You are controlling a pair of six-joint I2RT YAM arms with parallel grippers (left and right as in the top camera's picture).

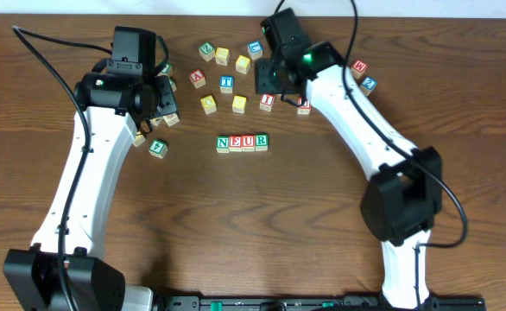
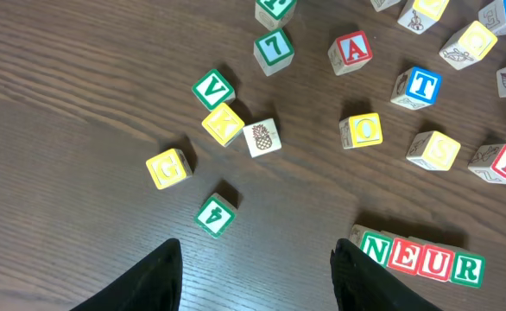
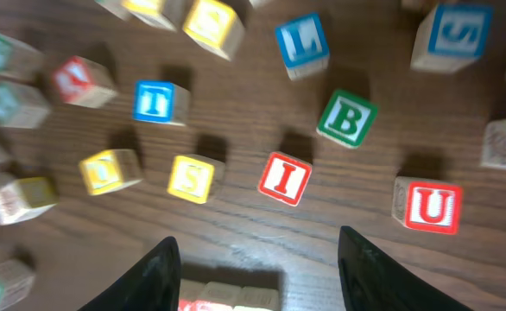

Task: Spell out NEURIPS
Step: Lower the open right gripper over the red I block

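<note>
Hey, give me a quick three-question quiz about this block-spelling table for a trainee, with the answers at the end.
1. True or false: the lined-up row of cubes reads NEUR.
2. What colour is the letter on the I cube? A red, B green, C blue.
3. What is the left pincer holding?
Key: 1 true. 2 A. 3 nothing; its jaws stand apart over bare table.
</note>
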